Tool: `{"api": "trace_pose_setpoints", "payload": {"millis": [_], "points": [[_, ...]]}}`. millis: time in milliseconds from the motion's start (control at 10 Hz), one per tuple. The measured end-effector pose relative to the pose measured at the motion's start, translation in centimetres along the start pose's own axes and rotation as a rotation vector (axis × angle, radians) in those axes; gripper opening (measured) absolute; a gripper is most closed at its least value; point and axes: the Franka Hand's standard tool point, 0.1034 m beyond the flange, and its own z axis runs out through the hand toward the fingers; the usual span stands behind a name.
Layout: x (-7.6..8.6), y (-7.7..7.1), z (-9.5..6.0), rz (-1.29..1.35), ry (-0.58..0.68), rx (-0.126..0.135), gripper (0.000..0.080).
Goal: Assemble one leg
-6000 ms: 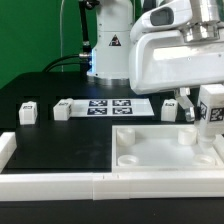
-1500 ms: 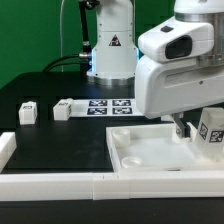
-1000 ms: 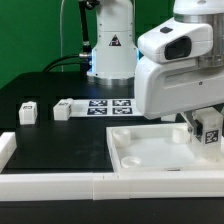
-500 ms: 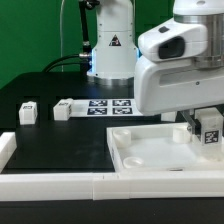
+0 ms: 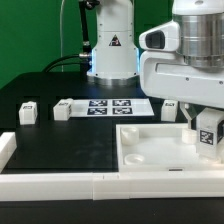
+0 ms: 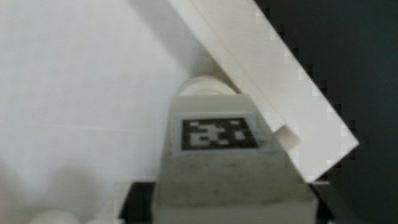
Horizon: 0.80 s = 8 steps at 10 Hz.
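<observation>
Two fingers [image 5: 191, 117] clamped on one leg [image 5: 209, 130], above white panel [image 5: 150, 150].

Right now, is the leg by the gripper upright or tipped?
Upright: the leg stands vertical at the white panel, its marker unskewed.

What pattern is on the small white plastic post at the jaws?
A square black-and-white marker tag on the small white plastic post; clearest in the wrist view.

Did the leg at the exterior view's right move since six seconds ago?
Yes. The leg went down: its tag was level with the marker board then, and now it sits lower, near the panel.
</observation>
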Motion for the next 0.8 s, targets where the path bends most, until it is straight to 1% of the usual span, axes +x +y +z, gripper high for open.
{"api": "trace_pose_setpoints", "payload": {"millis": [100,300,400,600,700,800], "points": [[0.05,0.03,0.00,0.132,0.008,-0.005,0.0291],[0.17,0.08,-0.03,0.289,0.007,-0.001,0.0291],[0.23,0.11,-0.03,0.336,0.001,0.003,0.0291],[0.21,0.11,-0.02,0.297,0.001,0.003,0.0291],[0.16,0.09,-0.02,0.263,0.000,0.002,0.0373],[0.06,0.07,-0.02,0.253,-0.002,0.001,0.0513]]}}
